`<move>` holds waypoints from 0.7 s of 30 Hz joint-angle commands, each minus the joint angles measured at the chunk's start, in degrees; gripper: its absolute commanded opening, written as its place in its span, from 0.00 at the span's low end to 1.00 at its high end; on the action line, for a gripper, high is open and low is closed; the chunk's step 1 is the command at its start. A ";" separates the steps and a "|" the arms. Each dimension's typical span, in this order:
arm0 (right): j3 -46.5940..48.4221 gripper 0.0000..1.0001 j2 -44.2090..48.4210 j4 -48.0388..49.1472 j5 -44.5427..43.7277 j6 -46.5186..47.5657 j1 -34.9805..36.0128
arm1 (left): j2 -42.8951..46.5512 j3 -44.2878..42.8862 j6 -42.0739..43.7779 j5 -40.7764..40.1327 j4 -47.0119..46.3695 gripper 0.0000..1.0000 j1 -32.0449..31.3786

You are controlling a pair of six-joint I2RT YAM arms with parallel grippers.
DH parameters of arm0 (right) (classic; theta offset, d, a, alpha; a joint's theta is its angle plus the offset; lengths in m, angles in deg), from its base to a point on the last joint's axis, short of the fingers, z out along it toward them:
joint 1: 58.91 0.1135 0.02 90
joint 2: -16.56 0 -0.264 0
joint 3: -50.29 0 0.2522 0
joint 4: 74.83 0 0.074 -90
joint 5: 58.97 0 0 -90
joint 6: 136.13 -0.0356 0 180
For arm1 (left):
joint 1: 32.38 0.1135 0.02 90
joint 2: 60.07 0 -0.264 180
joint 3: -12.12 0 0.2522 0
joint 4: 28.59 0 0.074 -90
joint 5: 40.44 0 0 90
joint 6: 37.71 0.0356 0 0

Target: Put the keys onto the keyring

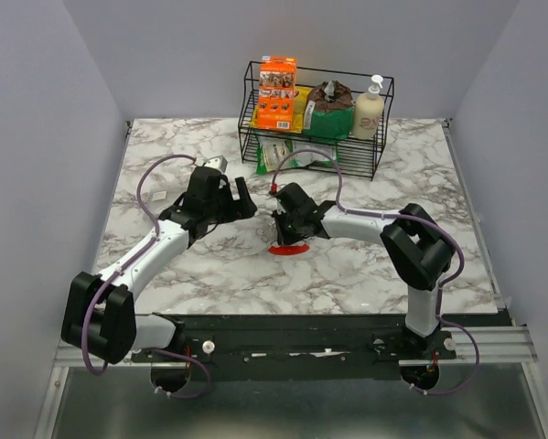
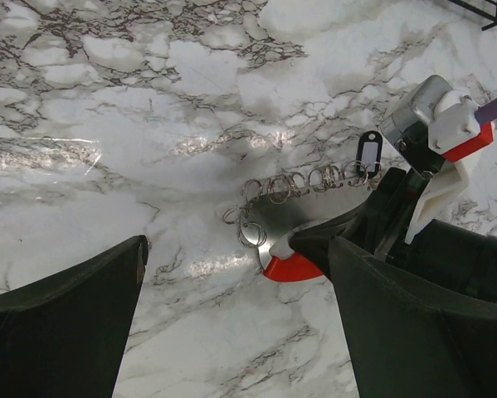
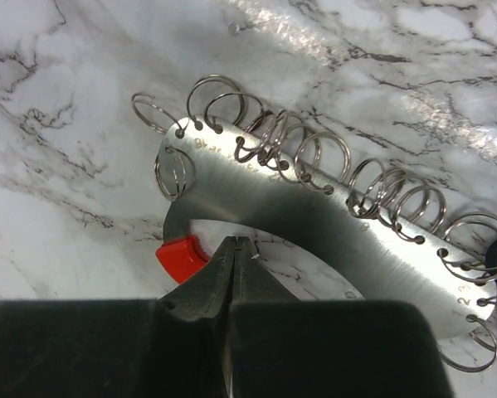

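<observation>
Keyrings on plate beside right claw

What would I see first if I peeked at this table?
A shiny curved metal plate with wire rings along its edge lies in the middle of the table, with a red piece near one end. The right gripper is shut at its inner edge, and the left gripper is open nearby. At the back stands a wire basket with an orange box and a soap bottle.
</observation>
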 commanded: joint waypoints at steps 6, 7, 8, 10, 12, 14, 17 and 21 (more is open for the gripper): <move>-3.19 0.02 3.20 -7.46 -0.76 3.09 2.52 | -2.11 -0.65 -0.30 0.28 -0.95 0.99 -1.01; -4.16 0.02 4.08 -7.46 -1.02 3.44 2.52 | -2.64 -0.82 -0.12 0.28 -0.95 0.99 -1.09; -5.13 0.02 5.83 -7.55 -1.11 3.62 2.60 | -2.73 -0.82 -0.03 0.10 -1.04 0.99 -1.18; -7.06 0.02 6.89 -8.69 -2.25 3.97 2.60 | -3.43 -1.09 0.41 -0.16 -0.78 0.99 -1.36; -8.12 0.02 8.39 -10.01 -3.48 4.06 2.60 | -4.05 -1.79 0.76 -0.86 0.54 0.99 -1.71; -8.56 0.02 9.18 -10.89 -3.48 3.71 2.60 | -4.49 -1.97 1.02 -1.30 0.46 0.99 -2.06; -10.49 0.02 13.82 -10.55 -5.76 1.08 2.60 | -5.72 -2.05 1.20 -1.39 0.02 0.99 -2.67; -12.95 0.03 22.79 -8.96 -10.86 -3.05 2.61 | -8.35 -4.16 2.07 -1.57 1.51 0.99 -4.69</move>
